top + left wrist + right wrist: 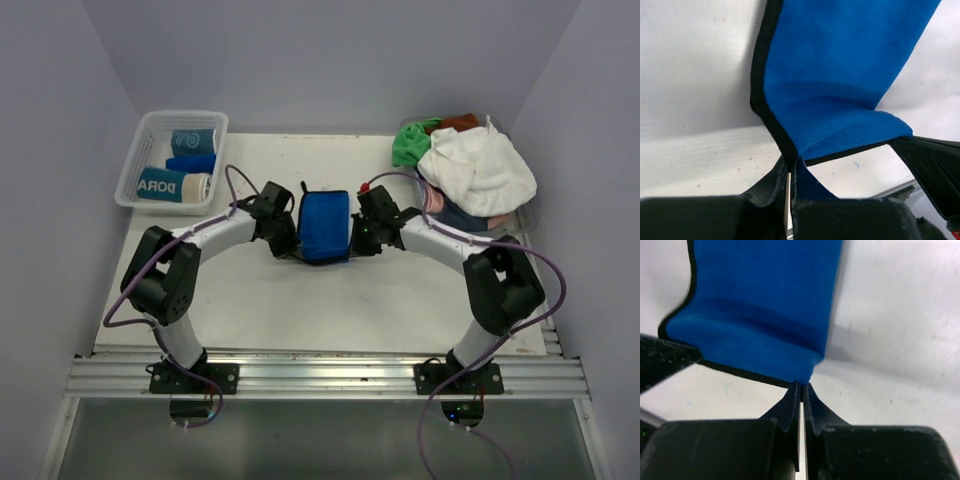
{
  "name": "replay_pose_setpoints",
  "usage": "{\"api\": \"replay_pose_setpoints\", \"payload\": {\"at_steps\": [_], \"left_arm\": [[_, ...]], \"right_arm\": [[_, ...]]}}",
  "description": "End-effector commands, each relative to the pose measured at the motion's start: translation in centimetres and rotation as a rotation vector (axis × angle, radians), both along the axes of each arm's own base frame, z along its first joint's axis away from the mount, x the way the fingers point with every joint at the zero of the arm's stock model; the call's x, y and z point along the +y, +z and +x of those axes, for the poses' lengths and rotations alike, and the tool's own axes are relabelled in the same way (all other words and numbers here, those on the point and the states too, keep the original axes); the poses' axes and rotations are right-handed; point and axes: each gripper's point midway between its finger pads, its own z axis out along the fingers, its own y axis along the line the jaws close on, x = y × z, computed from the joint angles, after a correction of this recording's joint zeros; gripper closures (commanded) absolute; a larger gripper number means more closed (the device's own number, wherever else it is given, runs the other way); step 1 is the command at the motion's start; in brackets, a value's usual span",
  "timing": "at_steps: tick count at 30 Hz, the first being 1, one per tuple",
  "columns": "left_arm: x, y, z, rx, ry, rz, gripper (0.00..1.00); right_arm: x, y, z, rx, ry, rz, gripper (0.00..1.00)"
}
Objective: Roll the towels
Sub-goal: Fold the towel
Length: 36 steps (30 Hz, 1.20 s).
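Blue towel's (pixel 324 222) long axis runs near to far; left gripper (pixel 790 172) and right gripper (pixel 801 390), equally close, each clamp one near corner.

Your left arm (pixel 215 230) and right arm (pixel 437 240) each pair white tubular links with bulky black joint housings. A thin purple cable (pixel 228 180) loops loosely along each one down to the black base plates (pixel 195 378). Your fingers (pixel 770 186) are matte black, tapering to thin tips.
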Motion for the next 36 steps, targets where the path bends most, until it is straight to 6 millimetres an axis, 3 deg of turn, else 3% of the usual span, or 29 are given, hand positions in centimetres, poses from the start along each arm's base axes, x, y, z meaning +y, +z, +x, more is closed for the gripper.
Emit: {"api": "replay_pose_setpoints", "payload": {"at_steps": [1, 3, 5, 6, 7, 9, 10, 11, 14, 15, 17, 18, 23, 28, 30, 35, 36], "left_arm": [[1.0, 0.6, -2.4, 0.002, -0.070, -0.007, 1.00], [1.4, -0.3, -4.6, 0.040, -0.105, -0.019, 1.00], [2.0, -0.9, -6.2, 0.068, -0.138, -0.007, 0.82], [2.2, -0.9, -6.5, 0.069, -0.147, -0.001, 0.58], [2.4, -0.7, -6.6, 0.058, -0.159, 0.002, 0.47], [2.6, 0.3, -6.3, 0.023, -0.161, 0.011, 0.33], [2.6, 0.8, -6.0, 0.000, -0.164, 0.015, 0.32], [2.6, 1.7, -5.1, -0.042, -0.155, 0.021, 0.32], [1.5, 2.8, -3.2, -0.107, -0.160, -0.007, 0.51], [1.1, 2.9, -2.8, -0.117, -0.171, -0.015, 0.66], [0.3, 2.1, -2.1, -0.111, -0.184, -0.010, 0.83], [0.0, 1.7, -2.0, -0.102, -0.192, -0.014, 1.00], [-0.7, -1.7, -1.3, -0.053, -0.212, -0.006, 1.00], [-0.6, -3.9, -1.2, -0.015, -0.224, 0.029, 1.00], [-0.6, -3.3, -1.1, -0.024, -0.223, 0.024, 1.00], [0.0, 1.0, -1.1, -0.126, -0.212, 0.060, 1.00], [0.2, 1.6, -1.2, -0.137, -0.204, 0.060, 1.00]], "right_arm": [[0.1, 0.9, -3.2, 0.020, 0.039, 0.063, 1.00], [0.4, 0.1, -5.9, 0.058, 0.081, 0.059, 0.98], [0.3, -0.5, -7.6, 0.075, 0.103, 0.024, 0.82], [-0.2, -0.9, -8.1, 0.084, 0.101, 0.008, 0.66], [-0.5, -0.6, -8.4, 0.080, 0.096, 0.002, 0.60], [-1.2, 0.2, -7.5, 0.031, 0.068, -0.036, 0.48], [-1.5, 0.8, -7.1, 0.009, 0.062, -0.047, 0.47], [-1.5, 1.1, -6.6, -0.010, 0.053, -0.055, 0.47], [-0.7, 1.6, -5.0, -0.037, 0.062, -0.059, 0.58], [-0.1, 2.1, -4.3, -0.053, 0.066, -0.049, 0.68], [0.6, 1.3, -3.7, -0.036, 0.077, -0.051, 0.77], [1.0, 1.4, -3.2, -0.041, 0.078, -0.043, 0.82], [2.9, -0.7, -2.6, 0.003, 0.109, -0.010, 0.89], [2.2, -4.2, -3.1, 0.070, 0.106, -0.074, 0.96], [1.7, -4.4, -3.2, 0.065, 0.099, -0.087, 0.96], [0.7, -0.8, -3.6, -0.025, 0.085, -0.069, 0.93], [0.2, -0.8, -4.1, -0.025, 0.081, -0.070, 0.89]]}}
